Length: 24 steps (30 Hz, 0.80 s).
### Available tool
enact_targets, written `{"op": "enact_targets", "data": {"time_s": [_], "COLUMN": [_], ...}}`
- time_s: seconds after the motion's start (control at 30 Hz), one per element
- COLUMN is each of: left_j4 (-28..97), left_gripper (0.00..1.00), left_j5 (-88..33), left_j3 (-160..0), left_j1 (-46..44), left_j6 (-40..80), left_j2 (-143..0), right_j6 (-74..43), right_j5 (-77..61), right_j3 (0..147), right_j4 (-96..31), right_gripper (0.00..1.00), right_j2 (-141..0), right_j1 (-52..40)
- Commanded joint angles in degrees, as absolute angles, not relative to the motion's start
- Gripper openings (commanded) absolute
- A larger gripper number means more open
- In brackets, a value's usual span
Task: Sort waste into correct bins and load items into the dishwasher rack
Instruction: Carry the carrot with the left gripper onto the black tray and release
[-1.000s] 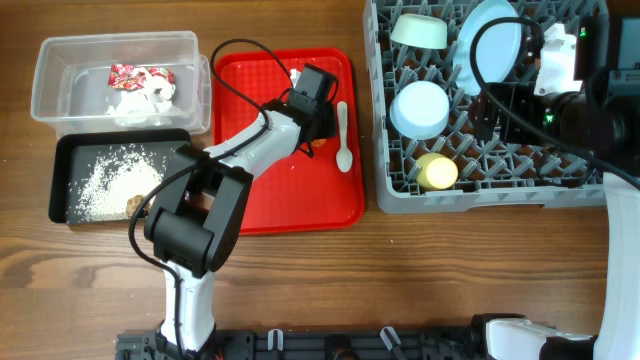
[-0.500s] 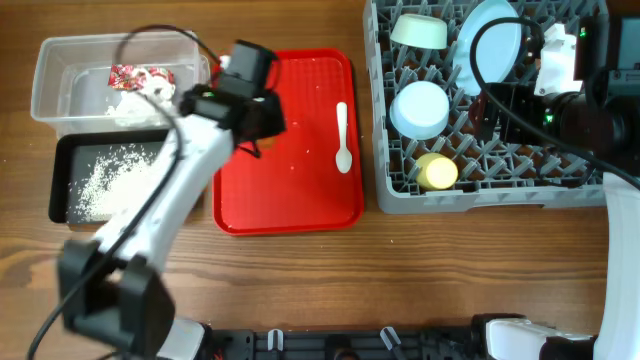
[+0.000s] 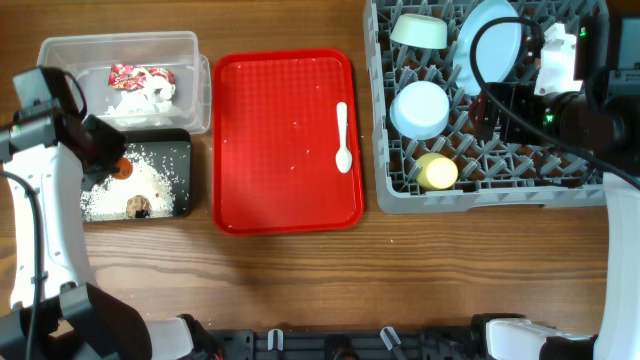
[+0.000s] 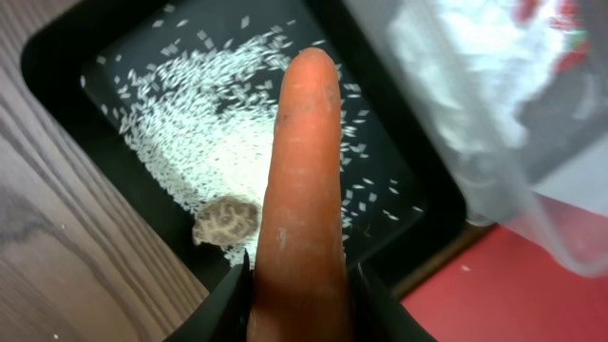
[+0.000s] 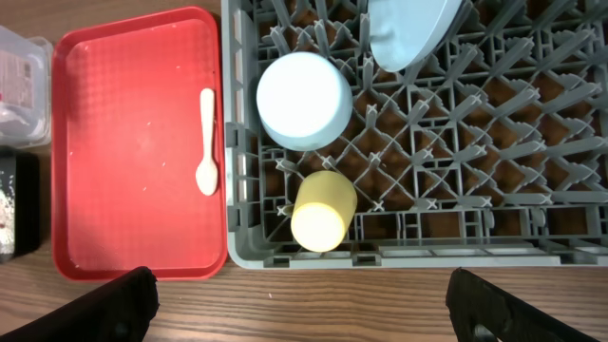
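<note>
Left end effector (image 4: 302,290) is pinching the orange carrot (image 4: 306,161) by its thicker end, with the long axis pointing to the top of the wrist frame. Right below it is the black tray (image 4: 52,66), with rice (image 4: 190,133) and a brown lump (image 4: 226,220) inside, at the overhead's left edge. The left arm is stretched out over it. Right end effector (image 5: 309,306), spread wide, hovers by the rack (image 5: 494,237). This drop looks like the left's job.

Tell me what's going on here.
The left gripper holds the orange carrot over the black tray, where rice and a brown lump lie. Wrapper and tissue are in the clear tub. The plate, mint-green bowl, blue bowl and yellow cup sit in the dishwasher rack; the white spoon lies on the red tray, not yet loaded. The right gripper hangs open above the rack.
</note>
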<state>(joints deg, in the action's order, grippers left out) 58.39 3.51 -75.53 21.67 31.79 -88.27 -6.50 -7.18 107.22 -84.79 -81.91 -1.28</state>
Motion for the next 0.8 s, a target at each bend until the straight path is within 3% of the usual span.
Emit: {"op": "enact_targets", "data": {"time_s": [0.0, 0.23, 0.3, 0.5, 0.6, 0.77], "left_j4": [52.47, 34.30, 33.39, 33.61, 33.63, 38.92], "left_gripper": [0.25, 0.31, 0.42, 0.60, 0.56, 0.68], "left_j5": [3.53, 3.53, 3.53, 3.53, 2.59, -11.29], "left_j3": [-67.88, -53.52, -52.53, -52.53, -52.95, -58.54], "left_j1": [24.53, 25.63, 25.63, 25.63, 25.63, 25.50], "left_j6": [34.06, 47.81, 49.82, 49.78, 48.07, 35.16], "left_j2": [-88.68, -88.95, -88.95, -88.95, -88.27, -80.23], "right_j6": [-7.66, -7.66, -7.68, -7.68, -7.66, -7.66], "right_j5": [-6.42, -7.49, -7.49, -7.49, -7.51, -7.51], "right_j3": [107.13, 107.13, 107.13, 107.13, 107.13, 107.13], "right_j4": [-84.58, -84.55, -84.58, -84.68, -84.68, -84.51], "right_gripper": [1.00, 1.00, 1.00, 1.00, 1.00, 1.00], "right_j2": [-82.08, -82.08, -82.08, -82.08, -82.08, -82.08], "right_j1": [-1.04, -1.06, -1.06, -1.06, -1.06, -1.06]}}
